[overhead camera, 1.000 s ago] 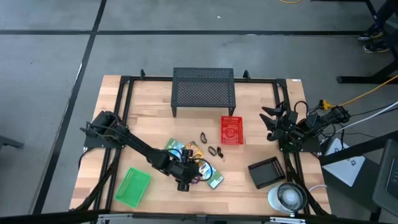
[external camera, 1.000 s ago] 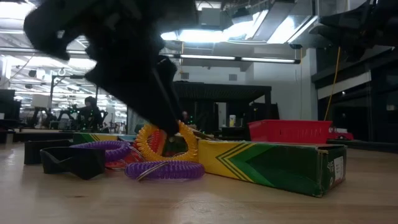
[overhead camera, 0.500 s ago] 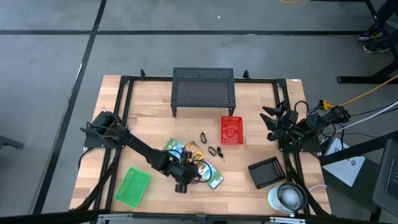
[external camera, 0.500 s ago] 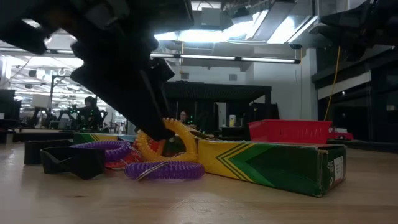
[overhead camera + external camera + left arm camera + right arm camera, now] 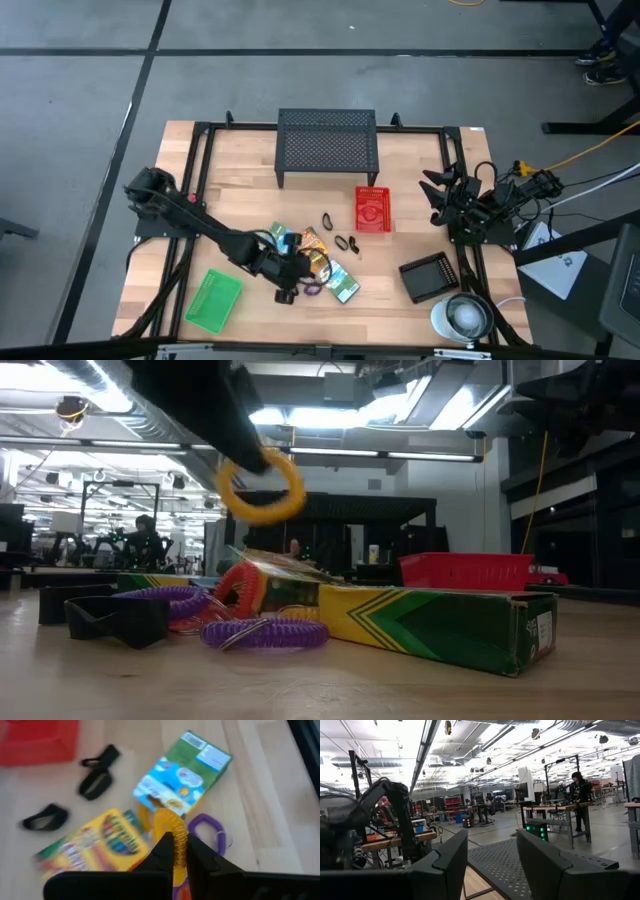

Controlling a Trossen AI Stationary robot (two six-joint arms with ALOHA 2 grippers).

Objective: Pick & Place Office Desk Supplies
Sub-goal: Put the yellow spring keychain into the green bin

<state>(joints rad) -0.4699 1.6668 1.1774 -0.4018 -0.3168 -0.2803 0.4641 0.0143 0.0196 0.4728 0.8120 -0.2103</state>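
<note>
Wooden table (image 5: pixel 240 190) | left hand (image 5: pixel 176 851) pinched on yellow coiled loop (image 5: pixel 260 486), lifted | right hand (image 5: pixel 490 865) parted, empty

Bare wooden tabletop (image 5: pixel 240 195) lies open left of the black mesh stand (image 5: pixel 327 145); green printed packets (image 5: pixel 343 285) crowd the front centre.

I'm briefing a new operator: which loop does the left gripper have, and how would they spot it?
Start at the black mesh stand, then drop to the packet pile nearer the front. The left gripper pinches the yellow coiled loop, the only loop off the table; the purple loop lies flat.
</note>
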